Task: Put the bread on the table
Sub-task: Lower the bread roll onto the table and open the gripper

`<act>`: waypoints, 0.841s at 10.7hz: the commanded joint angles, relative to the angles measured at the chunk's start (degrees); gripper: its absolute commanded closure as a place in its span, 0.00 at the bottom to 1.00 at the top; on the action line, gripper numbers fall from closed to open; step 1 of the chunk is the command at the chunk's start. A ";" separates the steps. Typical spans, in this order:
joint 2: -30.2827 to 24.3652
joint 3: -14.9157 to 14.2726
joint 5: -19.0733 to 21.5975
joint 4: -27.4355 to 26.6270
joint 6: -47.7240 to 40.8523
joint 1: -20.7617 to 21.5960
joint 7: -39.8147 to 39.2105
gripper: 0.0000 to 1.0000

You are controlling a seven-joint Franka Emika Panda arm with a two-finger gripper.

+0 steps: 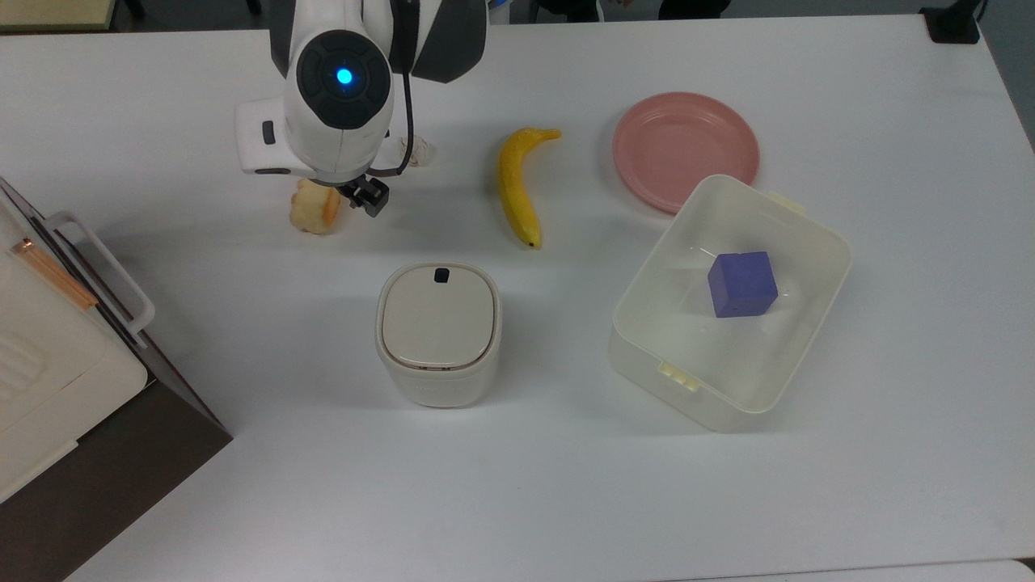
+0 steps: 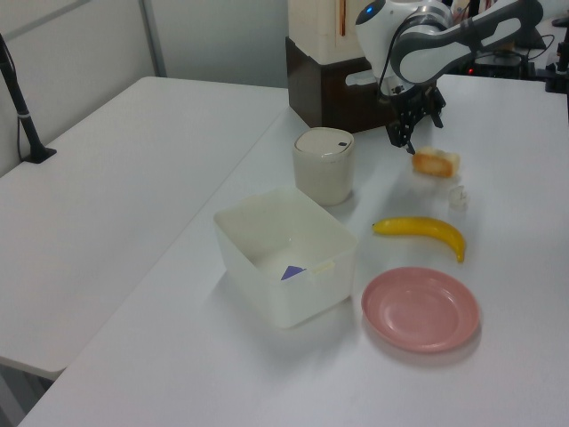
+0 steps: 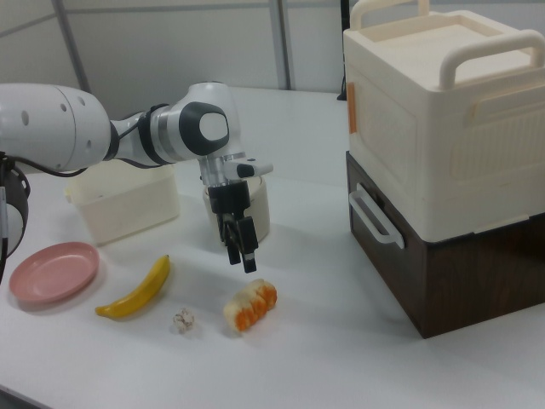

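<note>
The bread (image 1: 315, 208) (image 2: 435, 162) (image 3: 250, 306), a small roll with an orange top and pale sides, lies on the white table (image 1: 517, 485), free of the arm. My gripper (image 3: 241, 247) (image 2: 411, 132) hangs open just above and slightly beside it, with nothing between its fingers. In the top view the arm's white hand covers most of the gripper, and one dark finger (image 1: 370, 196) pokes out to the right of the roll.
A crumpled paper ball (image 1: 416, 150) and a banana (image 1: 517, 186) lie to the top view's right of the bread. Further right sit a pink plate (image 1: 685, 149) and a cream bin (image 1: 833, 242) holding a blue cube (image 1: 742, 283). A lidded canister (image 1: 438, 331) and a stacked brown-and-cream case (image 1: 48, 364) stand nearby.
</note>
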 commanded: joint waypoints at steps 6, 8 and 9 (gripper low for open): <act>-13.30 -0.20 5.11 4.62 0.31 0.19 -1.16 0.00; -17.70 -0.20 8.26 4.70 -0.91 0.20 -8.76 0.00; -18.59 -0.73 13.33 5.66 -4.14 -0.06 -12.20 0.00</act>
